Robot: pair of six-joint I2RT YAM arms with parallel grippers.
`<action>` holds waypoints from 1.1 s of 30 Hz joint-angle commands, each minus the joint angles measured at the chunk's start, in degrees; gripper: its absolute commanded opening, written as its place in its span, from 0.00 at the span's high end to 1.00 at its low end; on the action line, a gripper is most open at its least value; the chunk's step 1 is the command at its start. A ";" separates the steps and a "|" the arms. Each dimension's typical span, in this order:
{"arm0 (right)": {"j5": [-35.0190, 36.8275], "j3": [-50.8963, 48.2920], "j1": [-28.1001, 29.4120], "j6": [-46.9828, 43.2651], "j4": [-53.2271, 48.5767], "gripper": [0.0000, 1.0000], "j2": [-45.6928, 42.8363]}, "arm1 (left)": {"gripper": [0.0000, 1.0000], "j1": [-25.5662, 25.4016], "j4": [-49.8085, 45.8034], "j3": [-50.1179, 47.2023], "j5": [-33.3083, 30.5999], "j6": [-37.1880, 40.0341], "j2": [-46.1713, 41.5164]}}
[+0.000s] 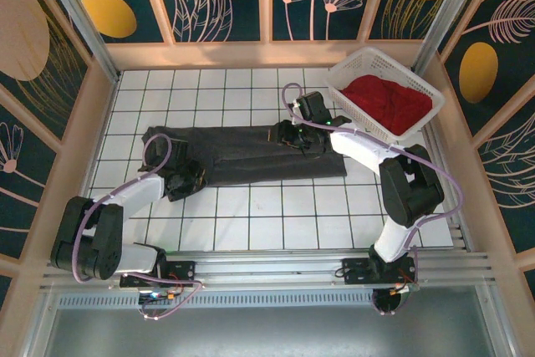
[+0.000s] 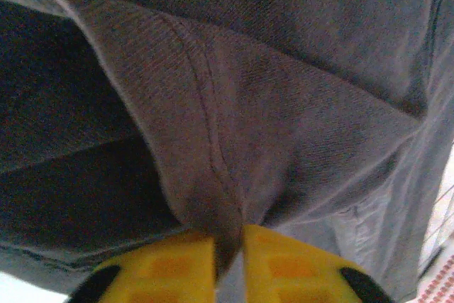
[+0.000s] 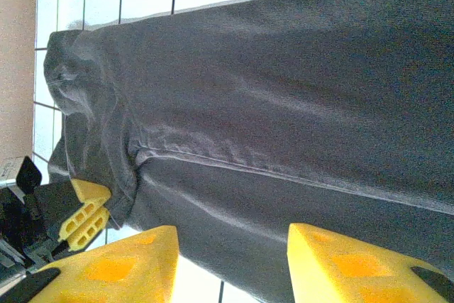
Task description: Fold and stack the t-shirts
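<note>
While mostly flat, charcoal t-shirt [image 1: 251, 156] fold tight between the left jaws.

The tabletop [image 1: 276, 215] is white, with thin dark lines that make lots of squares. A grey t-shirt [image 1: 242, 152] lies on it. The shirt is stretched out long, from the left side across the middle. It is mostly flat, with some folds. A white basket [image 1: 349, 68] sits on the far right corner, near the shirt's right end but not touching it.
</note>
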 commanded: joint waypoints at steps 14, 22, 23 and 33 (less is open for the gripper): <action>0.84 -0.82 0.37 0.87 0.96 0.55 -1.35 | 1.00 -8.24 -5.46 4.40 -0.51 -4.57 -0.61; 0.32 -2.62 0.37 1.39 1.31 0.55 -1.86 | 0.81 -11.53 -6.31 7.65 -0.77 -2.85 4.95; 0.25 -2.76 0.37 1.45 1.30 0.55 -1.81 | 0.75 -11.72 -6.40 7.78 -0.45 -2.47 5.37; 2.68 -4.11 -0.25 1.53 0.41 0.56 -2.13 | 0.51 -12.35 -15.13 10.75 0.74 8.61 2.55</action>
